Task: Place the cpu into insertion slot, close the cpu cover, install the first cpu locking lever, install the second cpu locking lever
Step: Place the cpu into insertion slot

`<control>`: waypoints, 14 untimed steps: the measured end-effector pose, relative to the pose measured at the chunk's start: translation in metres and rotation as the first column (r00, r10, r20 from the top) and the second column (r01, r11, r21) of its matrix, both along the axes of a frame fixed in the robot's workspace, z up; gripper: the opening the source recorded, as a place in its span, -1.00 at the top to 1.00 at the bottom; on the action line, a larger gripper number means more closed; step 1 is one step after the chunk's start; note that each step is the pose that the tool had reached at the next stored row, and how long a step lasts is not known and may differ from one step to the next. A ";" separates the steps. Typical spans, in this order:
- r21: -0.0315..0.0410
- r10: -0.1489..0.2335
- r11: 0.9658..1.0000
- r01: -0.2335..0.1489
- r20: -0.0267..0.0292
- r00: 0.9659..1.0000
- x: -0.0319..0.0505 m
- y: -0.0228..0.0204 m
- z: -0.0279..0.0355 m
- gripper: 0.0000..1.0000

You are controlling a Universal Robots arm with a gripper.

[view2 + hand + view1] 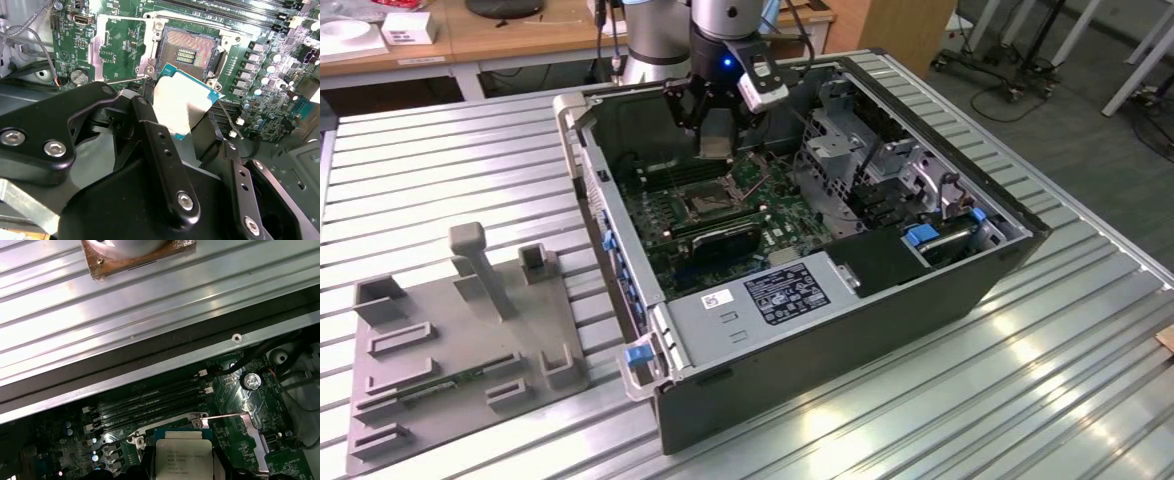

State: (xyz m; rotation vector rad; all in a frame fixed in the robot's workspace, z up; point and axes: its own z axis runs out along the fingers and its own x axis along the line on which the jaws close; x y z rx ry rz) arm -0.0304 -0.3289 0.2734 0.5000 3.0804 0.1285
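Observation:
My gripper (716,135) hangs inside the open computer case, shut on the cpu (716,146), a thin square chip with a pale silver face. In the second wrist view the cpu (182,102) sits tilted between the black fingers (150,135), a little above and beside the bare insertion slot (192,47). The cpu cover (117,47), a silvery open frame, is swung open flat next to the slot. In the first wrist view the cpu (182,457) hangs over the socket area, with the open cover (237,430) beside it. The slot (707,205) lies below the gripper.
The case walls (607,215) surround the motherboard. Memory slots (145,402) run beside the socket. A drive cage (854,160) and a white-labelled grey metal box (767,300) fill the exterior view's right and front of the case. A grey fixture plate (454,340) lies on the table.

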 end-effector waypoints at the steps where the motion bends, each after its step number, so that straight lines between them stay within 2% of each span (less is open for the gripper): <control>1: 0.000 -0.009 1.000 0.009 0.000 1.000 0.0000 0.0000 0.0000 -0.08; 6: 0.000 -0.028 1.000 0.028 0.000 1.000 0.0000 0.0000 -0.0001 -0.08; 14: 0.000 -0.028 1.000 0.028 0.000 1.000 0.0000 0.0000 -0.0001 -0.08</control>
